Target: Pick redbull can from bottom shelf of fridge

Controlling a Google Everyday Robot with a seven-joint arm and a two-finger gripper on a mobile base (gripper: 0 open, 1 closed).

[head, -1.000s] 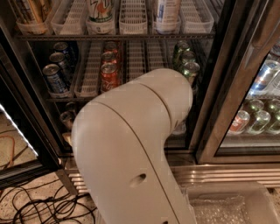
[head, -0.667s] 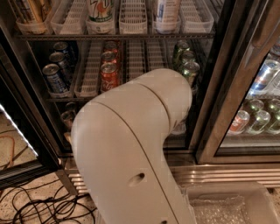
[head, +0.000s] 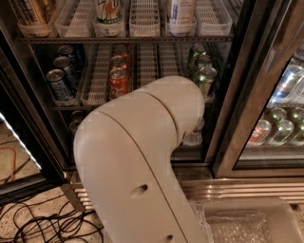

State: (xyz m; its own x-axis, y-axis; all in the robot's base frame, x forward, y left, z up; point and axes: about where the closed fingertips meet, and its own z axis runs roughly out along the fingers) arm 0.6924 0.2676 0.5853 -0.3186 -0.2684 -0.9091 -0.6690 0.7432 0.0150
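Observation:
My arm's large white housing fills the middle of the camera view and reaches into the open fridge. It covers most of the bottom shelf. My gripper is hidden behind the arm, down at bottom-shelf level. Two dim can tops show on the bottom shelf left of the arm; I cannot tell if either is a redbull can. A pale clear object shows right of the arm.
The rack above holds dark-blue cans, red cans and green cans. White lane trays and bottles sit higher up. A closed glass door with cans stands right. Black cables and a plastic bin lie on the floor.

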